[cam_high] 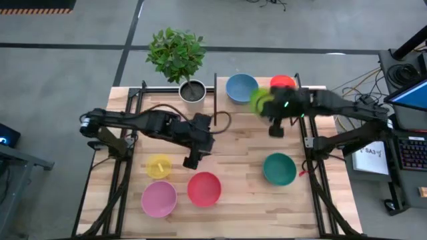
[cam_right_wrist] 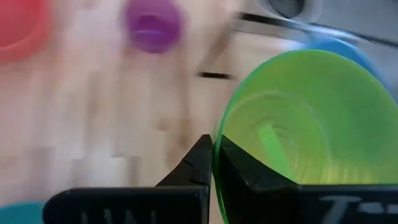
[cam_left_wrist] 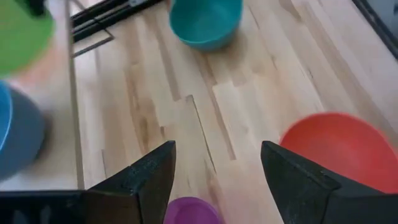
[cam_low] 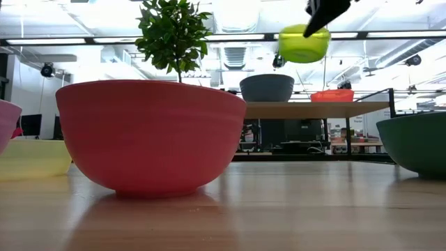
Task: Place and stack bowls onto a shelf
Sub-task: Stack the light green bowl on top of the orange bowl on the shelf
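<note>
Right gripper (cam_right_wrist: 213, 163) pinches the lime green bowl's (cam_right_wrist: 298, 124) rim, holding it in the air above the shelf (cam_low: 313, 109), which carries the blue bowl (cam_high: 241, 88) and red-orange bowl (cam_high: 282, 82). Left gripper (cam_left_wrist: 217, 177) hovers spread over the purple bowl (cam_left_wrist: 193, 211).

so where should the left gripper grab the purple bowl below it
Judging by the left wrist view, the purple bowl sits upright, mouth up, just under the open left gripper. Its thin rim looks like the best hold: come straight down, one finger inside, one outside the wall.
</note>
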You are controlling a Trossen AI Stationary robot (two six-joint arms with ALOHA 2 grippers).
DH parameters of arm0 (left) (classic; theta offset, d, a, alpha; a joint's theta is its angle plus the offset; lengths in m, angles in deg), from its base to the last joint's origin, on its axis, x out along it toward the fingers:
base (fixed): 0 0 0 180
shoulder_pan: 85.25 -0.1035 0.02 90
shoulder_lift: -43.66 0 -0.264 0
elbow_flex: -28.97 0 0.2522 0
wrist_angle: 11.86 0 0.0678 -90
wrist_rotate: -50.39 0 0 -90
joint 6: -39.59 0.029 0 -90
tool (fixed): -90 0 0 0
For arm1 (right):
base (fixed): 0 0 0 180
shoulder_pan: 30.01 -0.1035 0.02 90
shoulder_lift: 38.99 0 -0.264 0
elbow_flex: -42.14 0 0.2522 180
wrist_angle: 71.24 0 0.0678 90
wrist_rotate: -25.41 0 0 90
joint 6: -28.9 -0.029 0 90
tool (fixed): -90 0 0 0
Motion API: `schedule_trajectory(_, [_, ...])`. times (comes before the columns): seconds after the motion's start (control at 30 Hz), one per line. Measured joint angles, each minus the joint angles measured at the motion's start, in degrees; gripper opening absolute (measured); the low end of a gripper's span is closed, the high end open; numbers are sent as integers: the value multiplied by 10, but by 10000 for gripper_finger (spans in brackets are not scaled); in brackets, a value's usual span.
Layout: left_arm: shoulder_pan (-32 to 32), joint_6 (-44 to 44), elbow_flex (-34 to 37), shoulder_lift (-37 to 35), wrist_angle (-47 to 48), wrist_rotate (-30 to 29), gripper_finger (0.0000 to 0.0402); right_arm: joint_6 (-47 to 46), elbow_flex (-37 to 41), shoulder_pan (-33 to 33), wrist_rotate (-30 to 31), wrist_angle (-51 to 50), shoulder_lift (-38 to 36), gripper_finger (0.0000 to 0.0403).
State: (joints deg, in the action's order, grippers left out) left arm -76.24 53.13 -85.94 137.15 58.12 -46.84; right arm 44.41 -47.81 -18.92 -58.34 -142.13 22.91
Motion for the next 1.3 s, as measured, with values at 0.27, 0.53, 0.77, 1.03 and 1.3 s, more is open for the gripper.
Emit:
schedule_trajectory(0.27, [0,-79,154,-109,-151,-59,219,-12,21,224,14,-7,-52,8])
schedule_trajectory(0.53, [0,-113,257,-176,-230,-80,219,9,48,353,-55,-12,-17,9])
schedule_trajectory(0.77, [0,-131,292,-196,-239,-79,219,24,56,367,-63,10,18,9])
schedule_trajectory(1.03, [0,-131,307,-197,-242,-79,219,17,56,367,-63,13,44,19])
schedule_trajectory(1.3, [0,-131,307,-197,-243,-79,219,14,56,367,-82,7,48,95])
